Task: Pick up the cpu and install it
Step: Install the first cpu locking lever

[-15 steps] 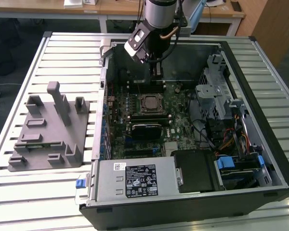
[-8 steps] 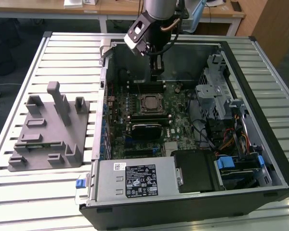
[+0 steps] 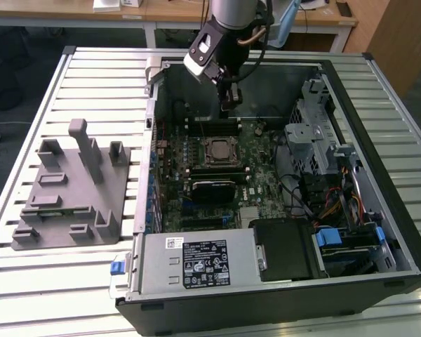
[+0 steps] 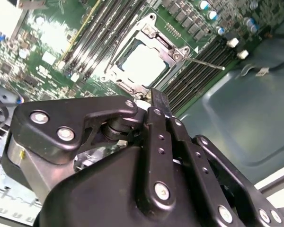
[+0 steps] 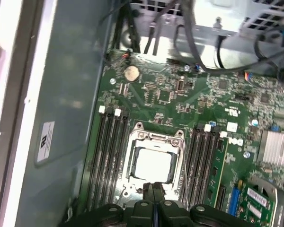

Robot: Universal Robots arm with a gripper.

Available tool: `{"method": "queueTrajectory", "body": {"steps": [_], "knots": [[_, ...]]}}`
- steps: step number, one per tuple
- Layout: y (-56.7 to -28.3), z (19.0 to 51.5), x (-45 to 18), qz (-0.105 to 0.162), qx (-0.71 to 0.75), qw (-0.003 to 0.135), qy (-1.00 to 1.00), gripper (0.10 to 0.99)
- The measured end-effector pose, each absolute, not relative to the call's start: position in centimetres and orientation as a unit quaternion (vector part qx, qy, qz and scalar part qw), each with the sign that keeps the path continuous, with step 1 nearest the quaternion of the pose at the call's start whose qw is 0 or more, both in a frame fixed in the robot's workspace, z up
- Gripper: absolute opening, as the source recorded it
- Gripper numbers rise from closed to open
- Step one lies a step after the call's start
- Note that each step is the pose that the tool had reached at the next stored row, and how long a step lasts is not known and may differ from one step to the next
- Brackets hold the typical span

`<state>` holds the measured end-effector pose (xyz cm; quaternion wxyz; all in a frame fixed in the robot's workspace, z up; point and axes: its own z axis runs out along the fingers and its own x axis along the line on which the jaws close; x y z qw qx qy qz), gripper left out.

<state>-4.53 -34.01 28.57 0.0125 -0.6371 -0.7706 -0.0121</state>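
We see an open computer case (image 3: 266, 309) lying on a slatted metal table (image 3: 91, 77); a green motherboard (image 3: 263, 179) covers its floor; a labelled silver power supply (image 3: 196, 263) sits at the end nearest the exterior camera. A grey plastic tray (image 3: 70, 203) with upright blocks rests on the table, at the exterior view's left of the case; in the first wrist view, a coin battery (image 5: 130, 72) and 2 banks of dark memory slots (image 5: 111, 156) sit on the board.

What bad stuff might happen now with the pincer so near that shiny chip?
1. The shut pincer hangs close to the edge of the cpu sitting in its socket; going lower, it might scrape the silver top.
2. Dark memory slots flank the socket, so a sideways slip might knock them.
3. In the second wrist view a thin metal lever sticks out beside the socket and might snag.
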Motion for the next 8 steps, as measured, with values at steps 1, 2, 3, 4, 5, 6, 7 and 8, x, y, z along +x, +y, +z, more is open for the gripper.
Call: {"method": "queueTrajectory", "body": {"steps": [1, 2, 3, 4, 5, 6, 7, 8], "knots": [[-34.01, 28.55, -4.52, -0.012, -0.630, 0.013, -0.776, 0.114], [-34.01, 28.54, -4.52, -0.012, -0.623, 0.013, -0.782, 0.114], [-34.01, 28.53, -4.52, -0.012, -0.616, 0.013, -0.787, 0.114], [-34.01, 28.52, -4.53, -0.012, -0.608, 0.013, -0.794, 0.114], [-34.01, 28.50, -4.52, -0.012, -0.601, 0.013, -0.799, 0.114], [-34.01, 28.49, -4.53, -0.011, -0.594, 0.013, -0.804, 0.114], [-34.01, 28.47, -4.52, -0.011, -0.587, 0.013, -0.810, 0.114], [-34.01, 28.45, -4.52, -0.011, -0.579, 0.013, -0.815, 0.114]]}}
